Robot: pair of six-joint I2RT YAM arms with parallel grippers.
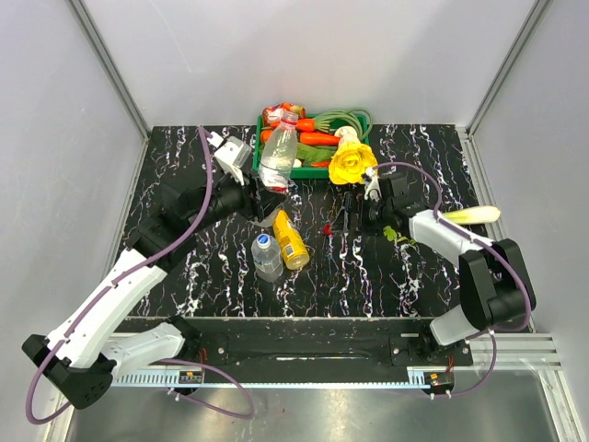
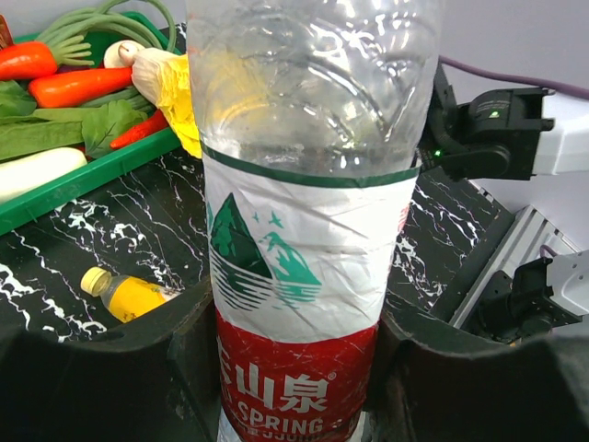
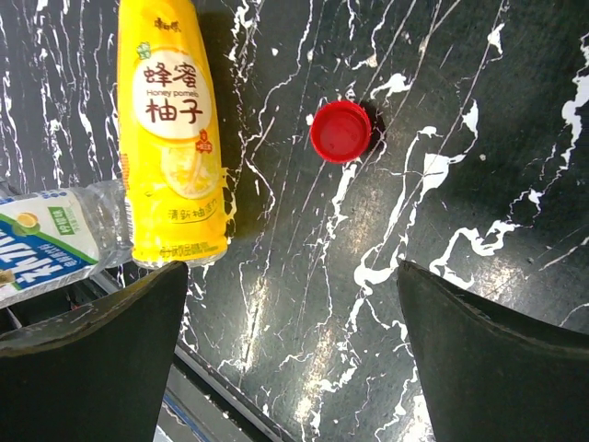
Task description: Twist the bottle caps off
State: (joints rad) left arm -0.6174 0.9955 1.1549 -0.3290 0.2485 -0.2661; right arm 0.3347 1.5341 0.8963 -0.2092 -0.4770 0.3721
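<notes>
From above, we are seeing the green tray [image 1: 313,172] holding vegetables [image 1: 316,139] at the far edge, left wrist, left gripper [image 2: 294,396] clamping the red-label bottle [image 2: 294,276], right wrist, right gripper [image 3: 294,350] gaping over open table [image 3: 479,138], red cap [image 3: 340,131] lying right of the yellow bottle [image 3: 173,129].

The top camera looks down from behind my bases over the table [image 1: 414,267]. My left wrist camera sits tight against the red-label bottle [image 2: 294,304], facing the green tray [image 2: 83,180]; my right looks straight down, near. All share the yellow bottle [image 3: 170,129].
</notes>
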